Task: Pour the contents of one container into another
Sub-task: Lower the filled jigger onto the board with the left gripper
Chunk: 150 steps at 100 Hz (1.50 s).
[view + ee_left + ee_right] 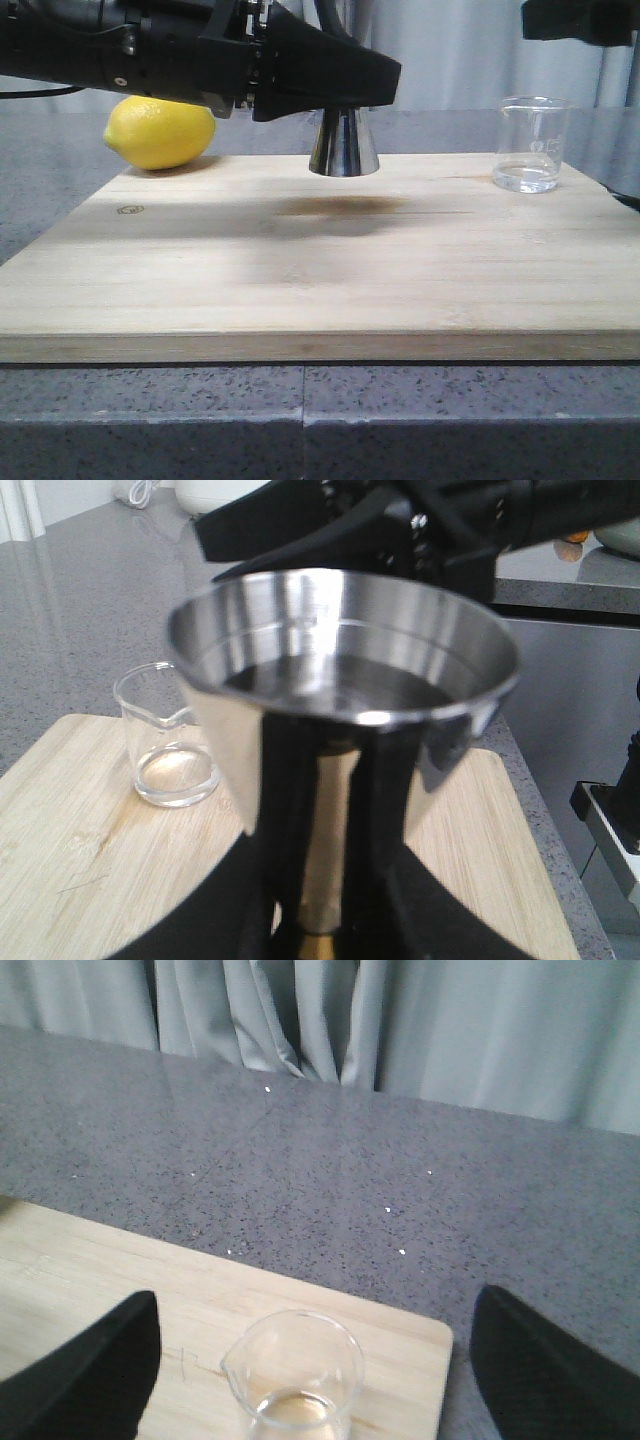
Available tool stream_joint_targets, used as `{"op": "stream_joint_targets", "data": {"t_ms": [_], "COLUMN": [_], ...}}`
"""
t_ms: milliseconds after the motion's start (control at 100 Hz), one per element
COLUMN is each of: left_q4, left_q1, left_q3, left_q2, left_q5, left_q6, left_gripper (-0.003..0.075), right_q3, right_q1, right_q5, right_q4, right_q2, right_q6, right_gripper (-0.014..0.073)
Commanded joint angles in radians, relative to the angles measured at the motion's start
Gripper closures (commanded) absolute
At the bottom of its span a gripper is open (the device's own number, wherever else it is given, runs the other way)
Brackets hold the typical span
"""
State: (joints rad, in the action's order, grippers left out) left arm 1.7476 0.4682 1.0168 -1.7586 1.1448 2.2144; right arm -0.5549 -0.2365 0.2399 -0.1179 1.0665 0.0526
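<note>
Black left gripper [345, 85] is clamping shiny silver steel jigger [343, 145], showing a gold band at its waist in the left wrist view. Clear glass beaker [531, 145] with faint white markings is sitting off toward the black right gripper [310, 1360]. Bright yellow lemon [160, 132] is sitting behind the left arm. Pale wood-grain board [320, 270] is lying on speckled grey counter [300, 420]. Grey-white curtain [400, 1020] is hanging behind.

Tall mirror-polished steel hourglass jigger [343, 146]; small smooth clear glass beaker [531, 144]; pale matt wooden board [320, 270]; speckled grey stone counter [300, 420]; dimpled yellow lemon [160, 132].
</note>
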Motion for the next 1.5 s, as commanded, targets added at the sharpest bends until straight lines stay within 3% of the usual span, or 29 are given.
{"op": "stream_joint_targets", "data": {"t_ms": [0,160,670,1190,1320,1490], "left_q4": [0.075,0.075,0.075,0.104,0.104,0.104], "left_q1": [0.01,0.01,0.01,-0.056,-0.056,-0.056], "left_q3": [0.029,0.029,0.029,0.029,0.029,0.029], "left_q2": [0.042,0.042,0.042,0.008,-0.051,-0.093], "left_q5": [0.063,0.063,0.058,0.046,0.123,0.123], "left_q6": [-0.008,-0.008,-0.003,0.054,0.078,0.099], "left_gripper": [0.0713,0.0713,0.0713,0.0713,0.0713,0.0713], "right_q3": [-0.071,-0.116,-0.116,-0.116,-0.116,-0.116], "right_q1": [0.003,0.003,0.003,0.003,0.003,0.003], "right_q5": [-0.095,-0.24,-0.25,-0.234,-0.234,-0.234], "right_q4": [-0.006,-0.006,-0.006,-0.006,-0.006,-0.007], "right_q2": [-0.078,-0.154,-0.193,-0.193,-0.191,-0.191], "right_q6": [0.0,0.0,0.0,0.0,0.0,0.0], "right_gripper": [0.0007,0.0007,0.0008,0.0007,0.0008,0.0008]}}
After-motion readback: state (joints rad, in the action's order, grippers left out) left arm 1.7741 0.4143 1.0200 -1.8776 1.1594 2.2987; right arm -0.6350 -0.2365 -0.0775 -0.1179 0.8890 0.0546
